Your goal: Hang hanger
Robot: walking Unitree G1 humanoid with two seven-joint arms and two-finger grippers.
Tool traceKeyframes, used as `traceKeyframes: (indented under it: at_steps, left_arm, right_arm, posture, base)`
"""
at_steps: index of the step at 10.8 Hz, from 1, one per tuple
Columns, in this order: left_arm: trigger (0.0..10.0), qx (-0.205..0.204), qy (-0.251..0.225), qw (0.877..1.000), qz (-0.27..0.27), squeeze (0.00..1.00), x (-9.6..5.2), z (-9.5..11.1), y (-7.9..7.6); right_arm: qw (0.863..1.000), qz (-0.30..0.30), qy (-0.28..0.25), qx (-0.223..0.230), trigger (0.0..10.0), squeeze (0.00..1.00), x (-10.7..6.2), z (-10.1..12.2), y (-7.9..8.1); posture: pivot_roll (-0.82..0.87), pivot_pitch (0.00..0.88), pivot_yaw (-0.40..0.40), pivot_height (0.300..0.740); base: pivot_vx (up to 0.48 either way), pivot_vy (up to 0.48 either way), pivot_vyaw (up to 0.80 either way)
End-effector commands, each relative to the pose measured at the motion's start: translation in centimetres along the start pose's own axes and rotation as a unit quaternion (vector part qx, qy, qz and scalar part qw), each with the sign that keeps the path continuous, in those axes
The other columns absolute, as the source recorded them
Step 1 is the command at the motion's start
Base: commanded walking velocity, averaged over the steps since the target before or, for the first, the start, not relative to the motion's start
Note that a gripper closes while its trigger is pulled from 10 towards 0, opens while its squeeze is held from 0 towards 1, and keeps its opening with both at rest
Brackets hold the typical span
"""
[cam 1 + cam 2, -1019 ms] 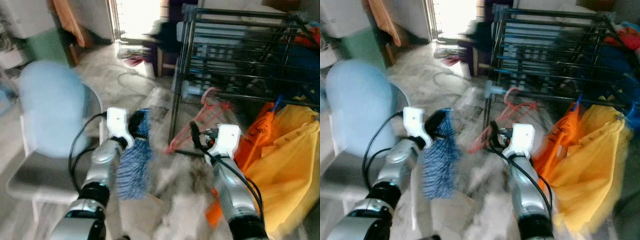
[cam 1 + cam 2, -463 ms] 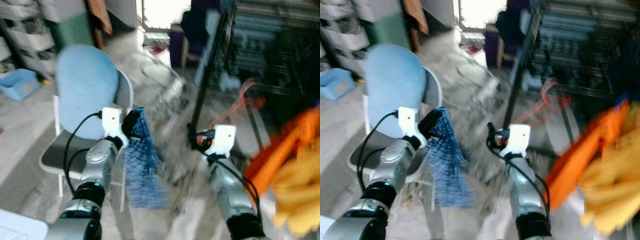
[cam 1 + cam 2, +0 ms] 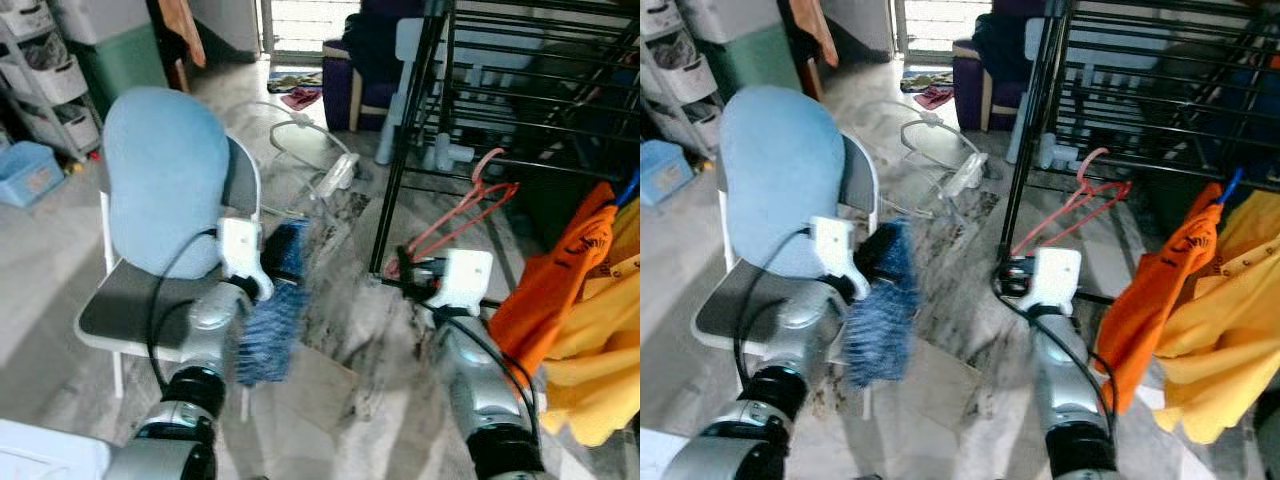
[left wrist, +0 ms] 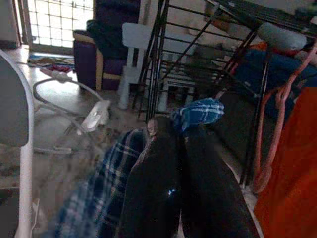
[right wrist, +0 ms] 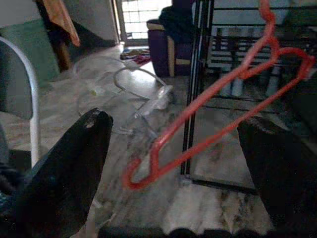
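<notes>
The left gripper (image 3: 285, 270) is raised in front of the robot, its fingers (image 4: 163, 173) closed on a blue checked cloth (image 3: 270, 325) that hangs down from them. Just left of it stands a chair (image 3: 150, 300) with a pale blue cover over its back.

The right gripper (image 3: 405, 275) is held up to the right, near the foot of a black rack (image 3: 500, 90) that fills the far right of the scene. Its fingers (image 5: 64, 163) are spread wide open and hold nothing. The red hanger (image 3: 460, 215) sits just beyond them, tilted, its hook (image 3: 480, 165) up by a lower rack bar; whether the hook rests on the bar cannot be told. In the right wrist view the hanger (image 5: 218, 99) lies between the two open fingers but farther off, not touching them.

An orange shirt (image 3: 550, 275) and a yellow garment (image 3: 600, 340) hang at the right, beside the right arm. On the marble floor (image 3: 330, 350) farther off lie a white cable loop (image 3: 290, 150), a blue bin (image 3: 30, 170) at far left, and a dark purple seat (image 3: 355, 75) near the lit doorway.
</notes>
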State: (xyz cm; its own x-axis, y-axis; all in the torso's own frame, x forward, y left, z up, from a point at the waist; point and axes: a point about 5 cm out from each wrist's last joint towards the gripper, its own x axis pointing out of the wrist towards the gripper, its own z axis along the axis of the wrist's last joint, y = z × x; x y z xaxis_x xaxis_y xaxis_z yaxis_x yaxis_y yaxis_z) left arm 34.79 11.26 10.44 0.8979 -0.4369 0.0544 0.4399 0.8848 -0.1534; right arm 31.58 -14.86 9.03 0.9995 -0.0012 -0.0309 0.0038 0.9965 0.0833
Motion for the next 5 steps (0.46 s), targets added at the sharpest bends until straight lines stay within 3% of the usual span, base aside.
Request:
traceKeyframes:
  at_steps: [1, 3, 5]
  left_arm:
    - [10.0, 0.012, -0.011, 1.000, -0.007, 0.00, 0.0, 0.5, 0.1]
    - [10.0, 0.009, -0.009, 1.000, -0.012, 0.00, 0.1, 0.5, -0.1]
    - [10.0, 0.008, -0.003, 1.000, -0.023, 0.00, 0.2, 0.2, -0.5]
  right_arm:
    - [1.000, -0.010, 0.000, -0.002, 10.0, 0.00, 0.3, 0.2, -0.1]
    - [1.000, -0.019, 0.004, -0.003, 10.0, 0.00, 1.3, 0.8, -0.7]
    - [0.999, -0.021, 0.026, 0.012, 10.0, 0.00, 4.0, 2.4, -0.3]
  posture:
    - [-0.07, 0.061, -0.004, 0.740]
    - [-0.08, 0.070, 0.002, 0.740]
    - [-0.08, 0.081, 0.003, 0.740]
  base:
    - [0.000, 0.000, 0.00]
    - [0.000, 0.000, 0.00]
    - [0.000, 0.000, 0.00]
